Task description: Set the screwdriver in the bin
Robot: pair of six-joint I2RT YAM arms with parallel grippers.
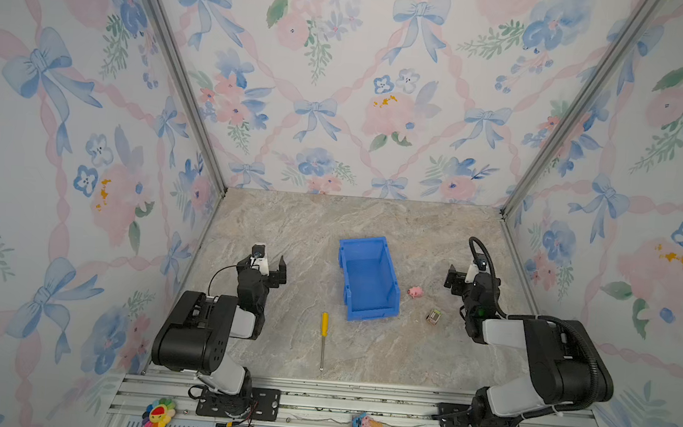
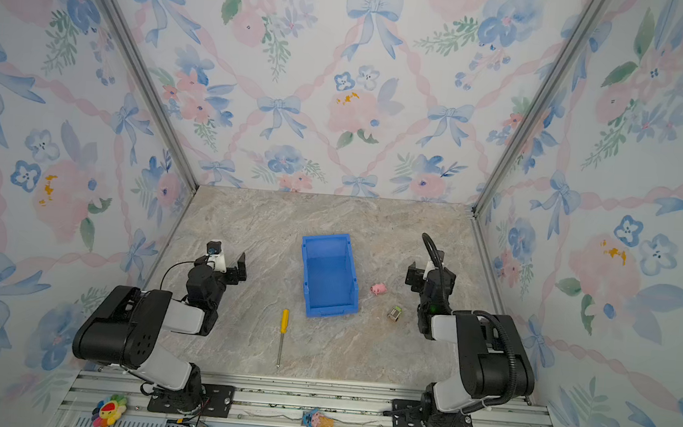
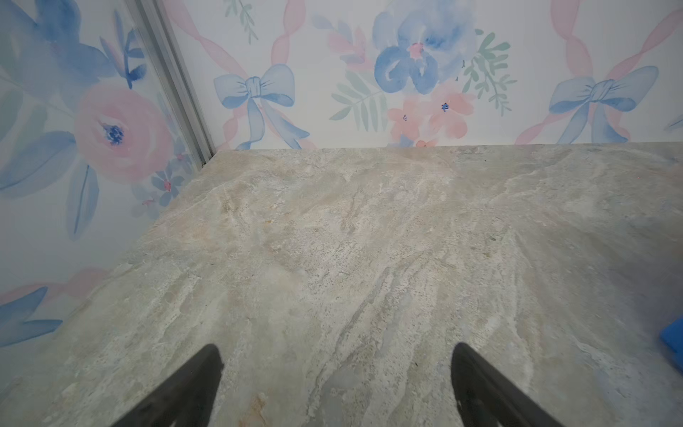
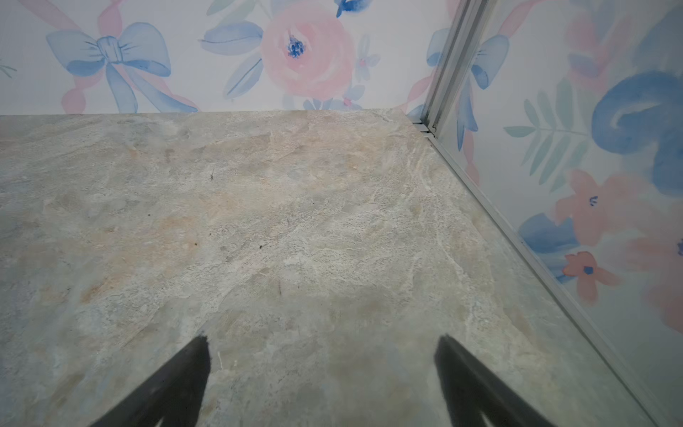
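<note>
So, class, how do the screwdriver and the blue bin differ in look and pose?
The screwdriver is slim, yellow and silver; the bin is broad, boxy, blue. The screwdriver lies flat near the front edge; the bin stands open farther back. Both rest on the table.

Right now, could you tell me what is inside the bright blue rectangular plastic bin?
Nothing visible: the bright blue plastic bin shows only bare floor in both top views; its front lip hides a sliver.

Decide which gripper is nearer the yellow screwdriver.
Left. The left gripper hovers farther back and left of the screwdriver; the right gripper sits farther off, right of the bin.
</note>
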